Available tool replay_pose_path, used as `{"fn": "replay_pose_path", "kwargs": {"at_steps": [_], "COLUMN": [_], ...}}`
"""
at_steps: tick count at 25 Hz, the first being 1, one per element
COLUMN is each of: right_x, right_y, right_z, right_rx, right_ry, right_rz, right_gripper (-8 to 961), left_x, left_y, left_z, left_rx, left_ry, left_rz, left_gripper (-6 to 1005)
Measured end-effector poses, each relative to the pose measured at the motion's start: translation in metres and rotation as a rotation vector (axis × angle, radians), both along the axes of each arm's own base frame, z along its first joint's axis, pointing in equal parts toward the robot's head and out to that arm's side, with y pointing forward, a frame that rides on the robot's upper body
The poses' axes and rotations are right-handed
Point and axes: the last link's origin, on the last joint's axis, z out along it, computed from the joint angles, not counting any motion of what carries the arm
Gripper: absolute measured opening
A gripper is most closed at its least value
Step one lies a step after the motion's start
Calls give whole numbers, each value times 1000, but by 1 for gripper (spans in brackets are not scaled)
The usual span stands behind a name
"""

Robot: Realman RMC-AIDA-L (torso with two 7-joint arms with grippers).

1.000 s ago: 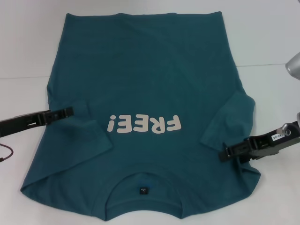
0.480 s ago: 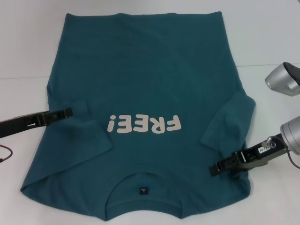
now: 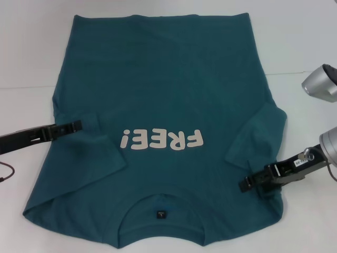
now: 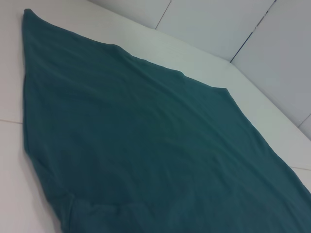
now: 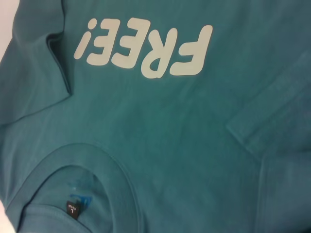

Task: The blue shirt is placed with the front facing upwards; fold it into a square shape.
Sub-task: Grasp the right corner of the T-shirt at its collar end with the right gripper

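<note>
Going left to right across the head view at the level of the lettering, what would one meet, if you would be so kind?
left gripper → shirt's folded-in left sleeve → FREE! lettering → folded-in right sleeve → right gripper

The blue shirt fills most of this view, a broad spread of plain teal cloth lying flat on the white bench. One corner of the fabric tapers to a point far off, near the bench's back edge. Soft wrinkles run across the cloth, and close to the camera a folded layer makes a low ridge. Beyond the shirt, pale wall panels rise behind the bench, split by thin dark seams.
</note>
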Motion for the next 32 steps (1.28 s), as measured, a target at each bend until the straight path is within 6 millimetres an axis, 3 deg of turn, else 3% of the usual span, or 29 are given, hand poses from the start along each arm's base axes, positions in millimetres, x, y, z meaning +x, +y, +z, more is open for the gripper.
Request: {"fn": "replay_pose_path", "kwargs": {"at_steps": [18, 32], "right_x": [-5, -9], "right_y": [5, 0], "right_z": [19, 2], "right_rx": [33, -8], "right_ry": [20, 29], "right_rz": [13, 10], "right_gripper": [910, 907], "left_x": [0, 1], "left_y": [1, 2], "left_z": [-1, -3], "left_rx": [5, -1], "left_ry": [3, 13], "left_rz": [3, -1], "left_gripper": [875, 875]}}
